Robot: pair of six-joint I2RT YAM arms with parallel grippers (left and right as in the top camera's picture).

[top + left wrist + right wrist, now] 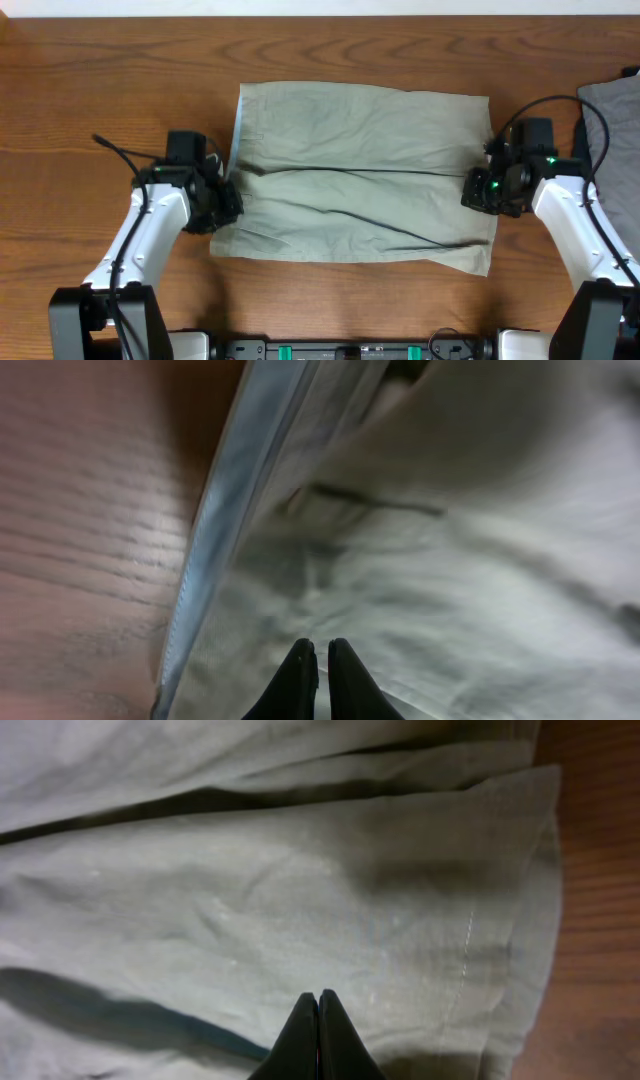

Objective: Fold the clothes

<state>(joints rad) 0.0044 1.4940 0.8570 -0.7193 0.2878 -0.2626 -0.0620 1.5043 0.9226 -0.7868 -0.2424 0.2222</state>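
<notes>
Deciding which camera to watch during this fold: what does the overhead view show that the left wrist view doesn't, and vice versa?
Overhead only: the whole pale sage-green cotton shorts lying flat, the right gripper at their right end, and a plain grey garment at far right. Left wrist only: the black fingertips of the left gripper, nearly touching, over the cloth. Both: the shorts, their lighter bluish edge strip, and the brown wooden table.

Khaki shorts (365, 175) flat on table (100, 80); left hand (230, 196), right hand (476, 190) at opposite edges.
</notes>
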